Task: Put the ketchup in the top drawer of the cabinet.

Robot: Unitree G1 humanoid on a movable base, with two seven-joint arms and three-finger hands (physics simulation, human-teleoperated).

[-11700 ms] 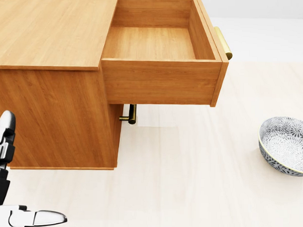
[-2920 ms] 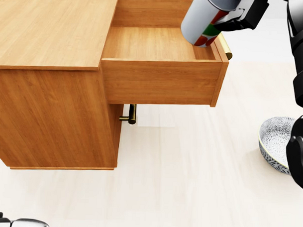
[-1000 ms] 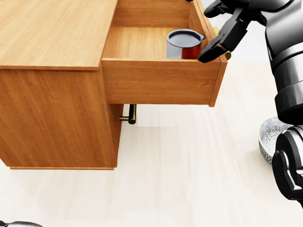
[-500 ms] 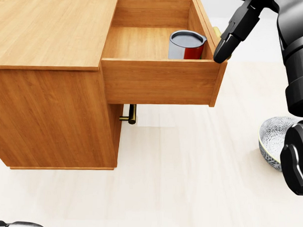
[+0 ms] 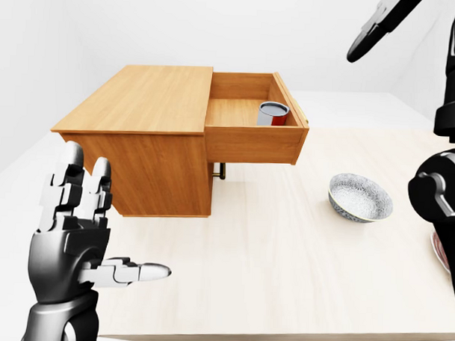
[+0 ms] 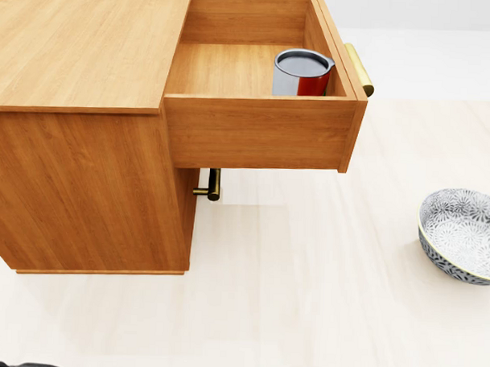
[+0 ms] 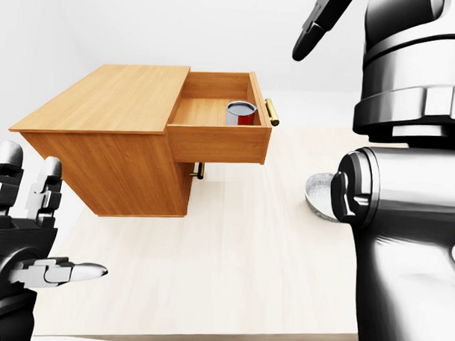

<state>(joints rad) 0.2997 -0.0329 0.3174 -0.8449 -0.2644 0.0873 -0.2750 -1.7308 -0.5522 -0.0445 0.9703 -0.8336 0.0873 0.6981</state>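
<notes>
Head view looks down on one pale wooden worktop [image 6: 305, 298] carrying one orange-brown wooden cabinet [image 6: 87, 105]. Its single top drawer [image 6: 259, 128] stands pulled out toward the right of the view, with one brass bar handle [image 6: 359, 68] on its face. One ketchup container [image 6: 302, 73], red-bodied with a grey end facing up, stands inside the drawer in the corner near the handle. A second brass handle [image 6: 212, 184] shows beneath the open drawer. One round blue-and-white patterned ceramic bowl [image 6: 462, 235] sits on the worktop, well apart from the cabinet at the right edge.

Left-eye view shows two robot hands. The left robot hand [image 5: 79, 236] is raised low at the left, fingers spread and holding nothing. The right robot hand [image 5: 382, 25] hangs high at the top right, well above the drawer, fingers extended, empty.
</notes>
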